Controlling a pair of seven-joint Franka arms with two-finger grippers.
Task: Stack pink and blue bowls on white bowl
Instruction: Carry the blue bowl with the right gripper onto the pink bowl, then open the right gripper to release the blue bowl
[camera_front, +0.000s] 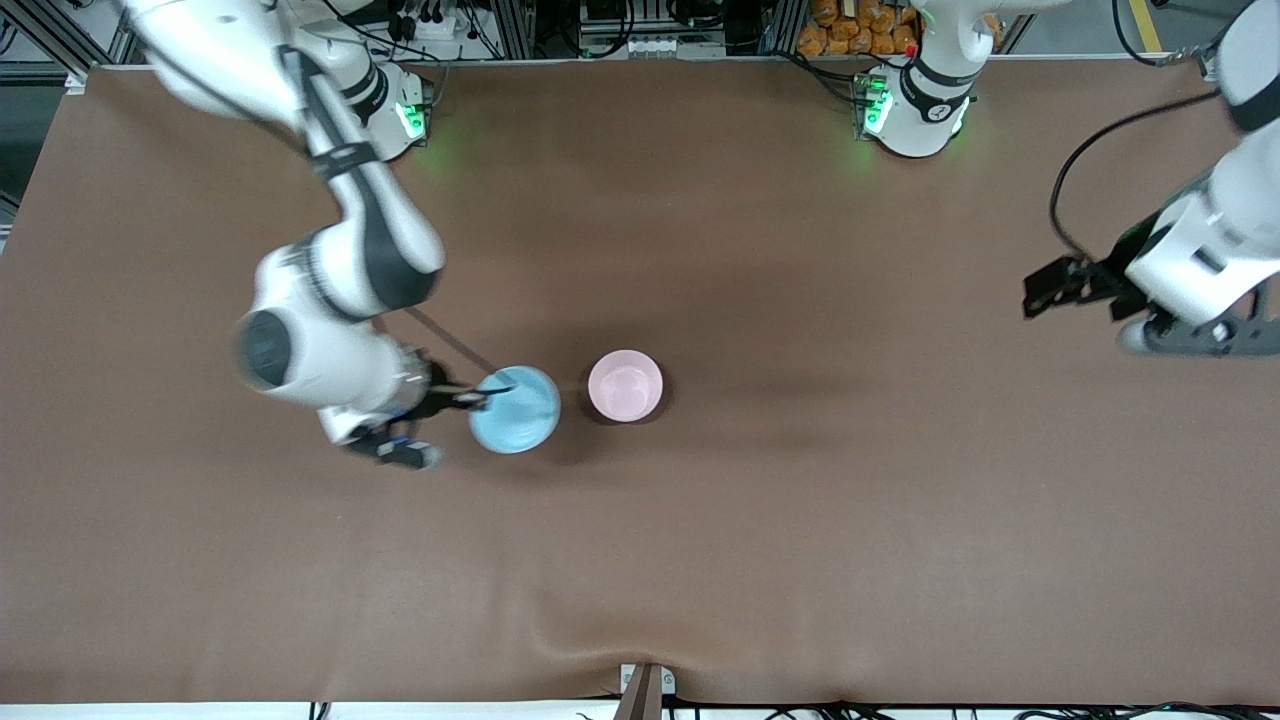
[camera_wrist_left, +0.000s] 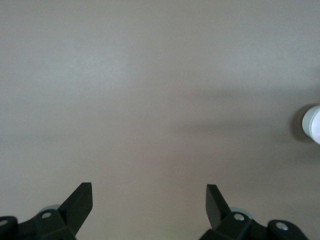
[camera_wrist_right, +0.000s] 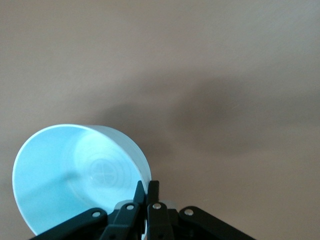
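The right gripper (camera_front: 490, 390) is at the rim of the blue bowl (camera_front: 515, 409), on the side toward the right arm's end of the table (camera_front: 700, 560); its fingers (camera_wrist_right: 148, 192) are pressed together on the rim wall, one inside the bowl and one outside, as the right wrist view shows; the blue bowl appears tilted in that view, its opening turned partly toward the wrist camera; its base is off the table.

The pink bowl (camera_front: 625, 385) stands upright on the table just beside the blue bowl, toward the left arm's end; the two bowls are close but apart; the pink bowl is slightly farther from the front camera than the blue bowl.

A white bowl cannot be made out in the front view; the left wrist view shows the edge of a pale round object (camera_wrist_left: 312, 124) on the table, too little of it visible to identify.

The left gripper (camera_front: 1150, 330) moves over the table at the left arm's end, well apart from both bowls; its fingers (camera_wrist_left: 77, 202) are spread wide with nothing between them.
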